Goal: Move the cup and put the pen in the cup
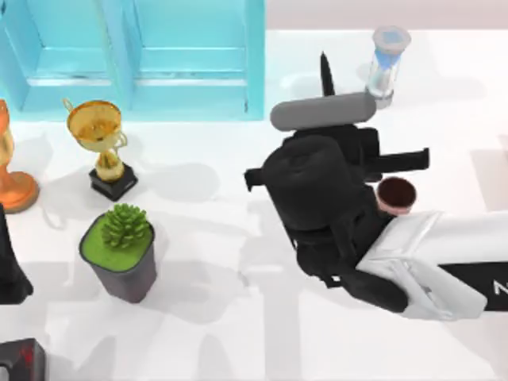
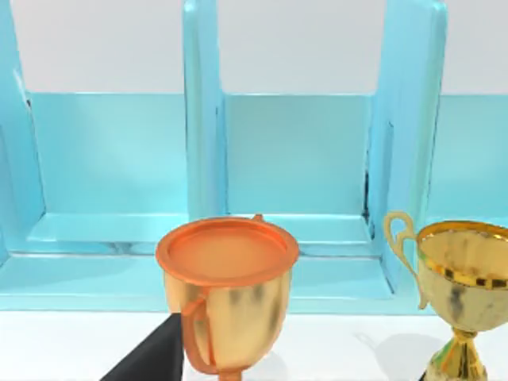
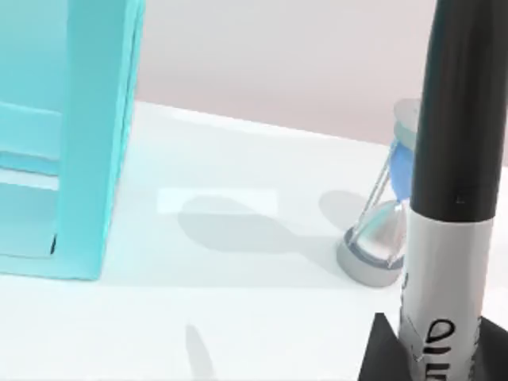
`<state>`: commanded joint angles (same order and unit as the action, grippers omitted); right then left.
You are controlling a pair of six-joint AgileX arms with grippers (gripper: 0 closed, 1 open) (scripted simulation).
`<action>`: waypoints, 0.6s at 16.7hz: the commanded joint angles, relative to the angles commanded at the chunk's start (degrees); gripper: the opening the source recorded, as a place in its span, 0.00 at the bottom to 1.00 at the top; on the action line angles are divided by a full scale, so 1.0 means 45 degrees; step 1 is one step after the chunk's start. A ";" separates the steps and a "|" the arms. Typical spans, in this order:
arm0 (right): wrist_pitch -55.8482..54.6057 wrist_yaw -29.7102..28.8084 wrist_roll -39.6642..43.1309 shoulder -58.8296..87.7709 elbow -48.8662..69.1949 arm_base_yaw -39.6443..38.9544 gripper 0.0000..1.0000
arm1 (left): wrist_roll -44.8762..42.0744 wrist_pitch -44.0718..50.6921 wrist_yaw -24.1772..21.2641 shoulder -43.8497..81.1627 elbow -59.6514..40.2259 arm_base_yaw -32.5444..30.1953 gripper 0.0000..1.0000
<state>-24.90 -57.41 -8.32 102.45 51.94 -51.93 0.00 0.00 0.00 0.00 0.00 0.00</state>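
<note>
Pen (image 3: 456, 159) sits upright, clamped in our right gripper (image 3: 444, 349) mid-table, w/ cup (image 1: 396, 195) just right of it. Our left arm (image 1: 12, 270) parked at left edge; can't tell its jaws.

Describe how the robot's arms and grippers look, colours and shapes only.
The right arm has a glossy white shell with a black band carrying a white mark near the picture's edge; its wrist is a bulky matte black housing with a grey cylinder across it. A black finger of its gripper is wedge-shaped. The left arm at the table's left edge is black, with an angular black finger.
</note>
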 joint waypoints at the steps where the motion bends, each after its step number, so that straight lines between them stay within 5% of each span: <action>1: -0.1435 -0.0535 0.0532 -0.0368 -0.0632 -0.0119 0.00 | 0.0000 0.0000 0.0000 0.0000 0.0000 0.0000 1.00; 6: -0.6924 -0.2546 0.2611 -0.1976 -0.3147 -0.0576 0.00 | 0.0000 0.0000 0.0000 0.0000 0.0000 0.0000 1.00; 10: -0.8935 -0.3265 0.3398 -0.2655 -0.4162 -0.0752 0.00 | 0.0000 0.0000 0.0000 0.0000 0.0000 0.0000 1.00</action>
<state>-65.11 -72.10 6.97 90.51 33.21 -55.31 0.00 0.00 0.00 0.00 0.00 0.00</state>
